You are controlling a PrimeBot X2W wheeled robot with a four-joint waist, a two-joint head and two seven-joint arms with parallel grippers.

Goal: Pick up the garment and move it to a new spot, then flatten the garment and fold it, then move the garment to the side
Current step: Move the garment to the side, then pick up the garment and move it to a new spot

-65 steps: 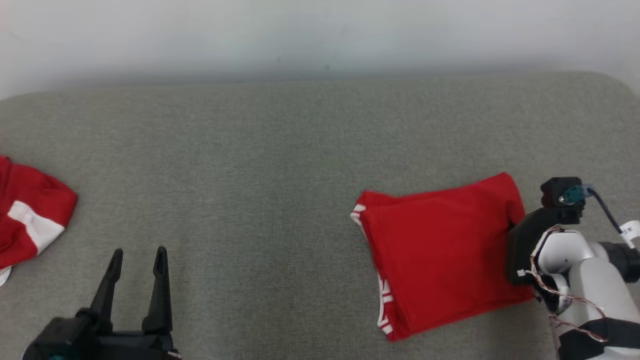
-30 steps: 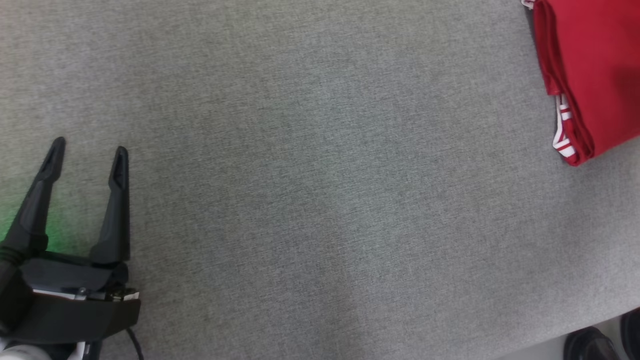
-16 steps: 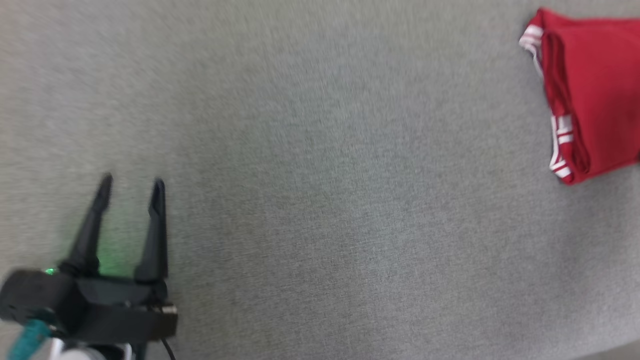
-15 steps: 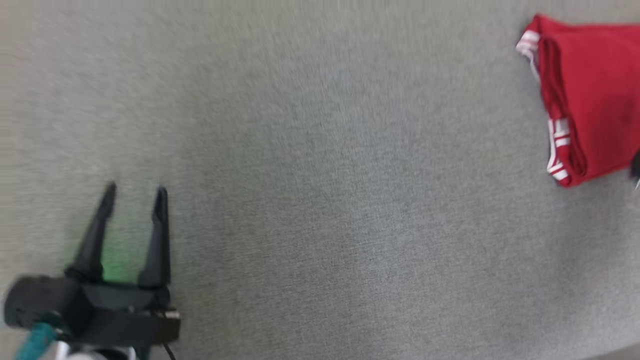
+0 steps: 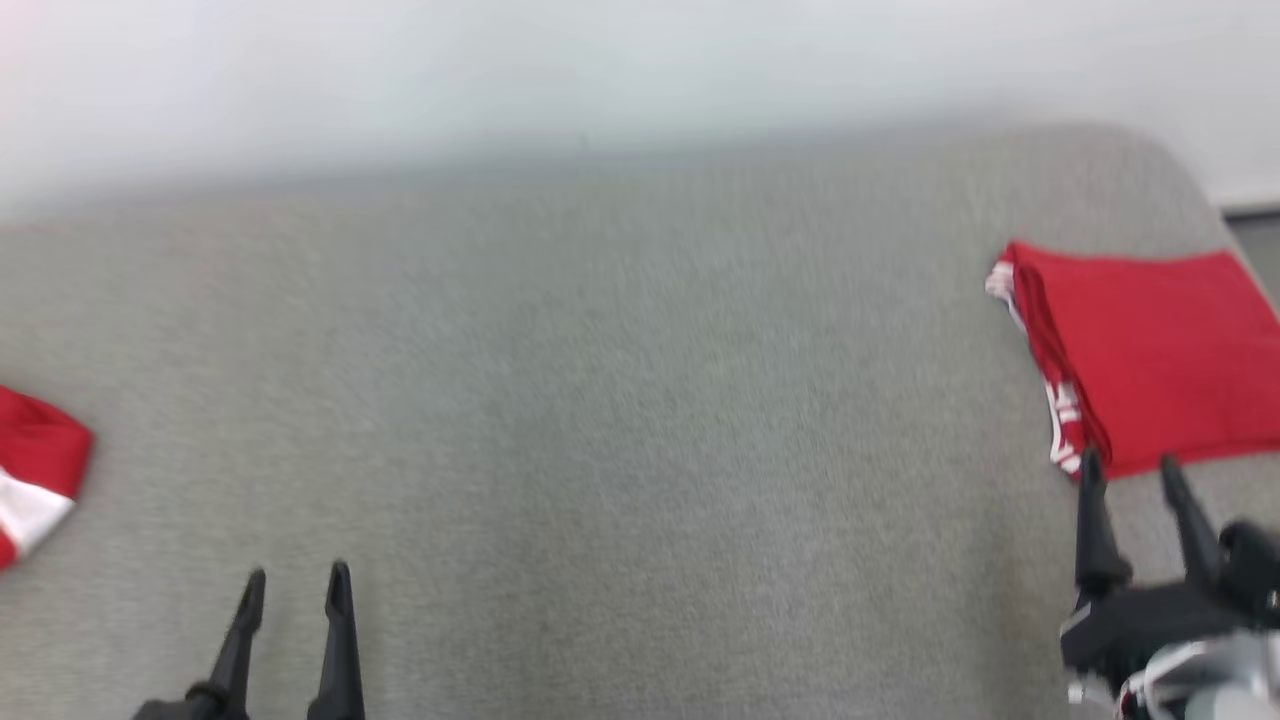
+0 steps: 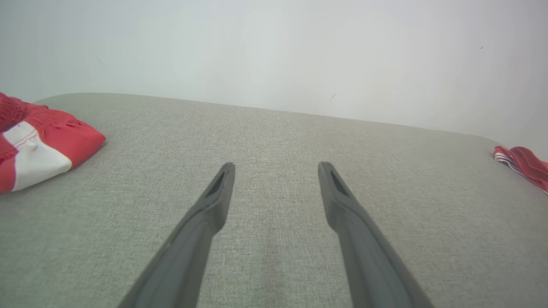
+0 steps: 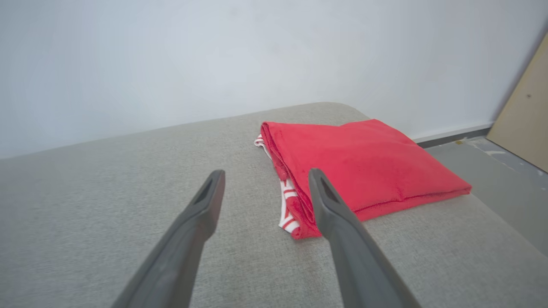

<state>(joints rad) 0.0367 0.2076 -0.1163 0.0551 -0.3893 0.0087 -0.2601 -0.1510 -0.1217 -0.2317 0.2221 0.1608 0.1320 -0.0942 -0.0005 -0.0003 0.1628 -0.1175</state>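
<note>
Looked down on a broad grey woven surface (image 5: pixel 600 420), rounded at its far right corner and backed by a plain pale wall (image 5: pixel 600 70). Made out, past the right end in the right wrist view, a strip of grey floor (image 7: pixel 496 167), a dark skirting line (image 7: pixel 454 137) along the wall's foot and a tan board (image 7: pixel 524 111) at the far right. Found the garment (image 5: pixel 1150 360) at the far right of the surface, close to its right edge. Red, folded into a flat and roughly square stack, layered edges and white-striped trim turned left. Noted a second red and white cloth (image 5: pixel 35 470) bunched at the left edge, well apart from the folded one, with bare grey weave across the whole middle.

Spotted the left gripper (image 5: pixel 297 572) at the near left, fingers pointing toward the far wall, spread wide over bare weave with nothing between them. It did not touch the fabric below. Spotted the right gripper (image 5: pixel 1128 460) at the near right, just beside the garment's near left corner, fingers likewise aimed far and spread wide, clamped on nothing. Saw its left fingertip overlap that striped corner in the head view. Fingertip and cloth did not actually meet.
</note>
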